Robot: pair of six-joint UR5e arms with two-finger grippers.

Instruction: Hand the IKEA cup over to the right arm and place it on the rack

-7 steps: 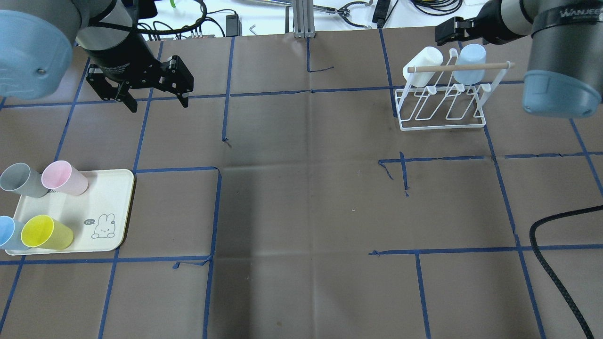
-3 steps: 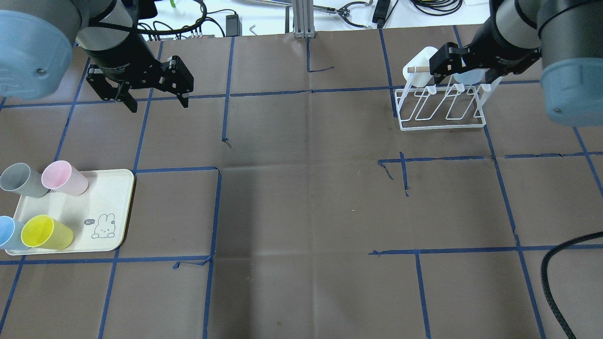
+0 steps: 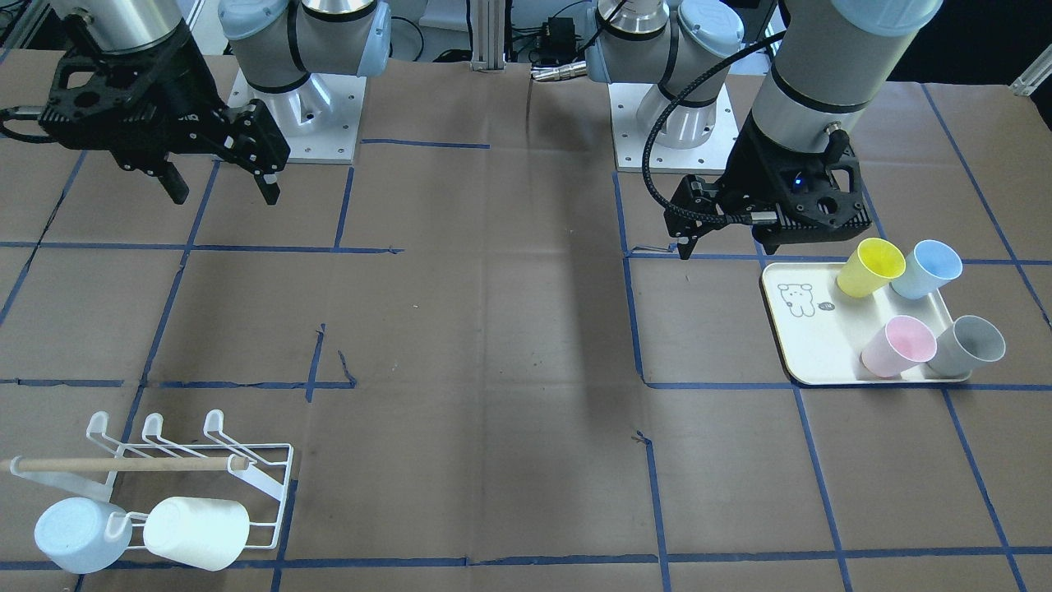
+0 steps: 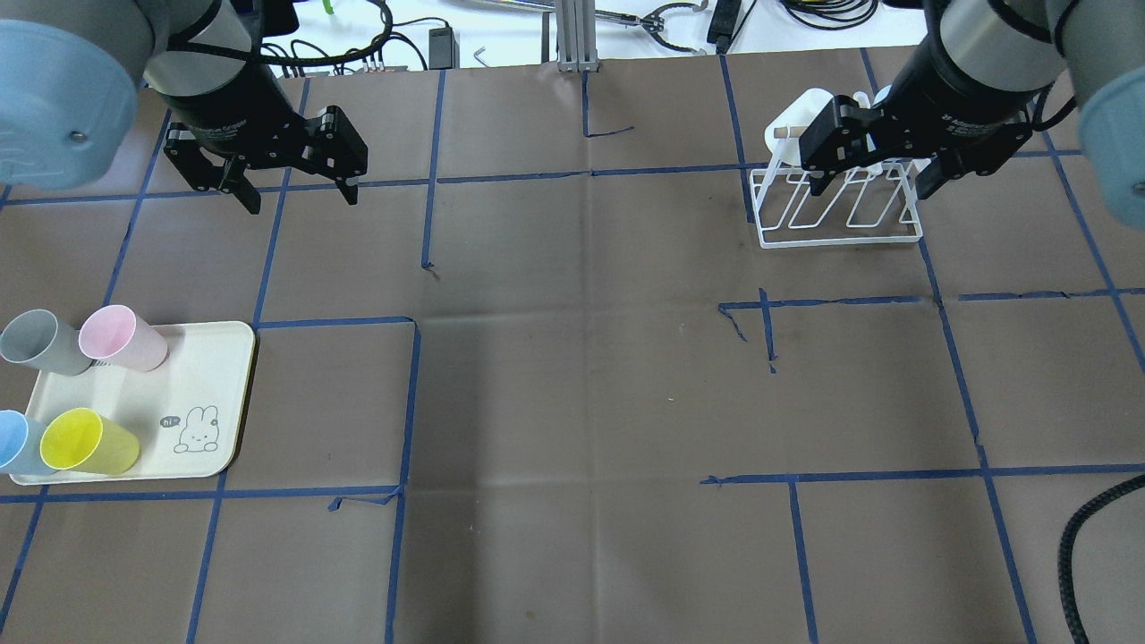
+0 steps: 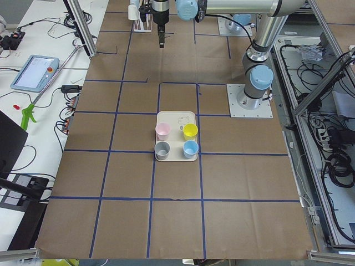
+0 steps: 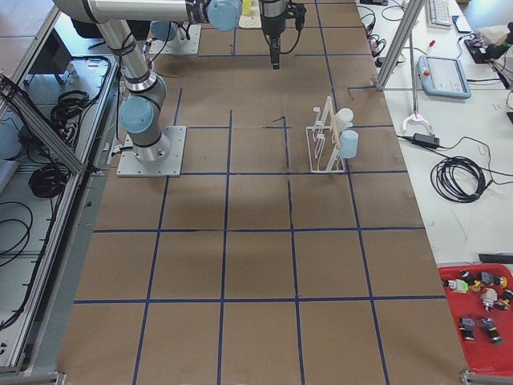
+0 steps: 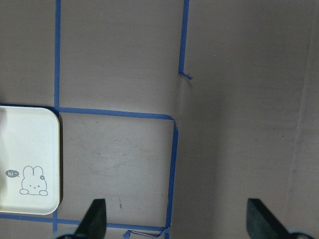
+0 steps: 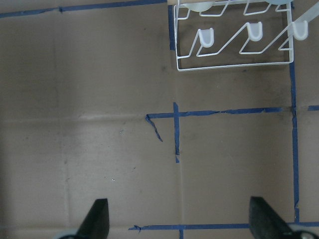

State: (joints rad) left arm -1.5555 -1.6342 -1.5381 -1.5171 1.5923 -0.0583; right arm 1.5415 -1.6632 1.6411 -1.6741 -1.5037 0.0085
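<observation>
Change since a second ago: right claw (image 4: 872,183) has swung in from the far right corner of the desk (image 4: 572,376) and now hangs high over bare table on the robot's side of the rack (image 4: 841,234), covering most of the dowel handle in the overhead view. Fingers spread wide, nothing between them; the right wrist view shows both fingertips (image 8: 97,219) far apart over bare paper, with the rack's near row of prongs at the top of that view.

Left claw (image 4: 301,199): same spot as before, high over the desk at the robot's left, also spread wide and holding nothing.

Tray (image 4: 215,394) and its cups unchanged.

Cups: plain tapered tumblers, no handles. Four stand mouth-up on the cream tray at the robot's left: grey cup (image 4: 36,340), pink cup (image 4: 121,337), blue cup (image 4: 13,443), yellow cup (image 4: 85,440). None is gripped.

Rack, robot's right side: white wire, pale wooden handle. A white cup (image 3: 197,530) and a pale blue cup (image 3: 70,534) hang bottom-out on the row away from the robot.
</observation>
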